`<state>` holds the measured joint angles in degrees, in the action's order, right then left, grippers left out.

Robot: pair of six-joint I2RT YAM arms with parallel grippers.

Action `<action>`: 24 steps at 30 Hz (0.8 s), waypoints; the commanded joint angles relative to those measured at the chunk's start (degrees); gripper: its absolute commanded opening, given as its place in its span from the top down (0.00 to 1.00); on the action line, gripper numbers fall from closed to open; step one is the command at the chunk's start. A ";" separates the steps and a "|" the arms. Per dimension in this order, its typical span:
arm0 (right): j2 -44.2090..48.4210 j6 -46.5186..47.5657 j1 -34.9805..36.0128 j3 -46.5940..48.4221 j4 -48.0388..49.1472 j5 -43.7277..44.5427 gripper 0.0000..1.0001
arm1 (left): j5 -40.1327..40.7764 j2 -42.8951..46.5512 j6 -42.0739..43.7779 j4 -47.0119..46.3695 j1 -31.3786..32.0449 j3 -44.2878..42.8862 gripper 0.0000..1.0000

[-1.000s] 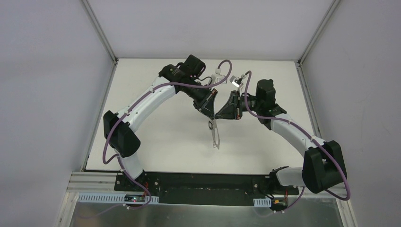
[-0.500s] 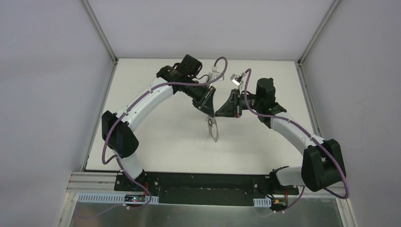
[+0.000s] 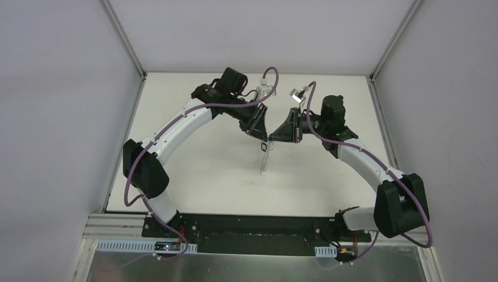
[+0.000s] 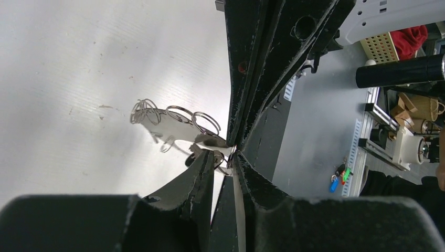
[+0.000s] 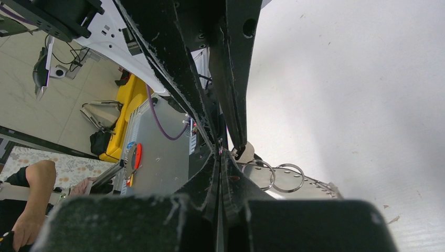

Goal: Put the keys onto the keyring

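Comparing with a second ago, we see the keyring [image 3: 265, 160] turned edge-on. Then it hung as a long loop; now it is a thin line hanging toward 6 o'clock above the table [image 3: 199, 164]. The right gripper [image 3: 271, 140], reaching in from 3 o'clock, is pinched tight on the keyring's top. The left gripper [image 3: 263, 140], from 10 o'clock, has its fingers slightly parted beside the small rings [image 4: 205, 122]; whether it grips anything we cannot tell. In the left wrist view, a black cylinder [image 4: 401, 72] lies off the table at 3 o'clock.
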<state>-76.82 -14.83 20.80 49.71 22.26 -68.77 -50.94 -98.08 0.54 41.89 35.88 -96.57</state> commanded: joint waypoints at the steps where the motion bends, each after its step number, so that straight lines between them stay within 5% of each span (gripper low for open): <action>1: 2.41 -1.77 -0.61 1.80 4.64 -0.37 1.00 | -1.49 3.85 -0.36 -3.03 -0.78 1.55 0.79; 12: 2.69 -4.34 -2.24 1.00 7.15 0.38 1.00 | -6.69 8.08 -5.35 -13.36 -1.52 9.35 0.75; 24: 2.19 -5.42 -2.18 0.82 8.79 -1.19 1.00 | -3.00 7.36 -2.35 -9.98 -1.69 6.75 0.76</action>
<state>-75.94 -19.14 18.94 49.71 26.63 -68.20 -54.78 -92.55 -3.42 31.97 34.65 -87.61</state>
